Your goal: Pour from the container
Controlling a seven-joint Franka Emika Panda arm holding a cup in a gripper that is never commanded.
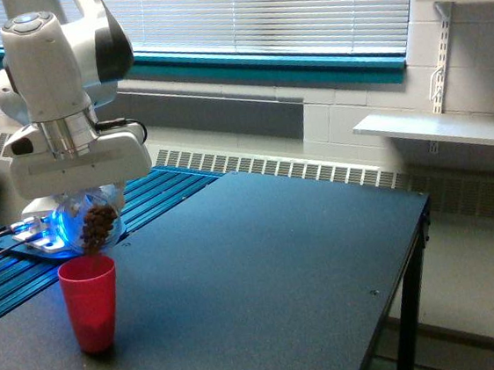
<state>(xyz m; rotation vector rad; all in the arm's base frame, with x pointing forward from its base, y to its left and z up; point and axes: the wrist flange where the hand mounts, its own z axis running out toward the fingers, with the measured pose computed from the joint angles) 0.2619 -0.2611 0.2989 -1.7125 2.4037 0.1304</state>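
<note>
White robot arm [58, 72] at upper left of frame. Tool [87, 221] clamped around clear cup [92, 226], cup tipped with rim facing down, dark brown pieces [99, 225] gathered near its mouth. Clear cup at left of frame, just above open red cup [90, 303], not touching. Red cup upright on dark tabletop [256, 272], lower left. Window blinds [255, 12] across top.

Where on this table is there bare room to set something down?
Most of the table is bare: everything from the red cup toward the exterior view's right edge and far corner. The crowded spot is near the view's left, where the gripper holds the tilted clear cup just above the red cup.
</note>
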